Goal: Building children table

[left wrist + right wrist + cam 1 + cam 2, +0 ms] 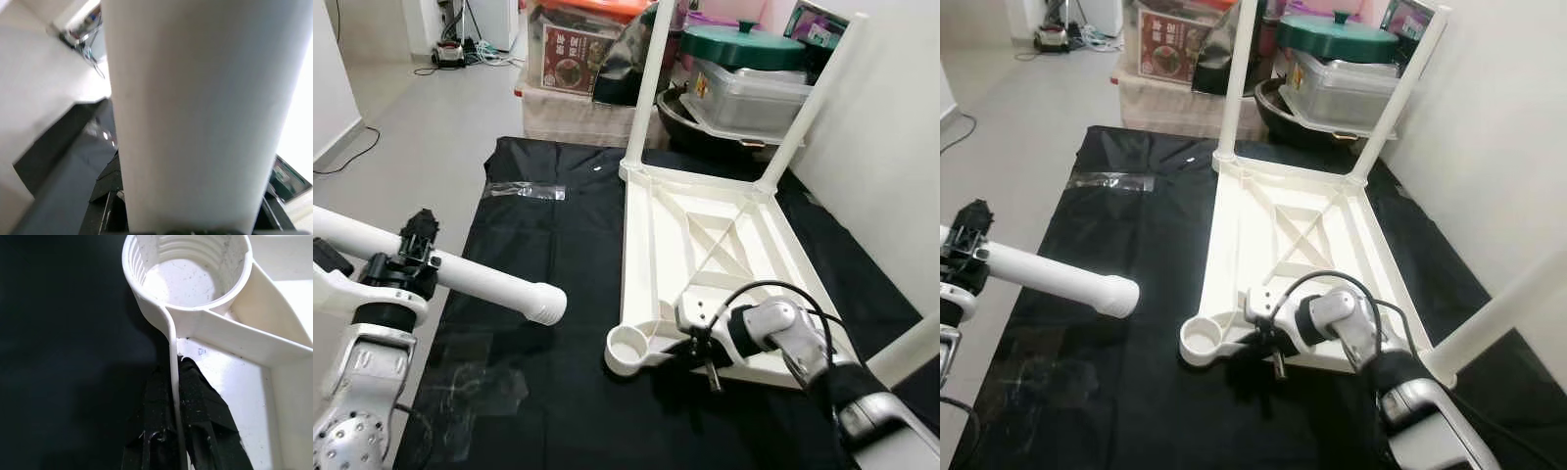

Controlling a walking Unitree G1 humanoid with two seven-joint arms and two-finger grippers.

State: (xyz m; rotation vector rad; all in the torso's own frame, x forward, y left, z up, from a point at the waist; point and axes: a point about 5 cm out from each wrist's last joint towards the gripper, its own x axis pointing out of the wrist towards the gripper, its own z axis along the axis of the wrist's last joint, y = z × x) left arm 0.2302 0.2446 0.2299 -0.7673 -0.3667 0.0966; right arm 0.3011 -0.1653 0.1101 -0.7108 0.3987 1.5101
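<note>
Table upside down on black mat [558,294], three legs fitted.

Left gripper [419,245] clamps the fourth leg [460,274]; right gripper [171,396] pinches the tabletop [705,245] rim beside the empty socket [628,346].

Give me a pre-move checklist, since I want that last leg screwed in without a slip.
1. Leg held by left gripper: ok, the fingers are clamped round it.
2. Socket free to take the leg: ok, open and threaded inside, nothing in it.
3. Tabletop steadied: ok, the right gripper is clamped on its rim beside the socket.
4. Leg lined up with socket: not ok, the leg lies level and its end is off to the robot's left.
5. Other legs seated: three stand upright at their corners; tightness cannot tell.
6. Path from leg end to socket: ok, only black mat between them.
</note>
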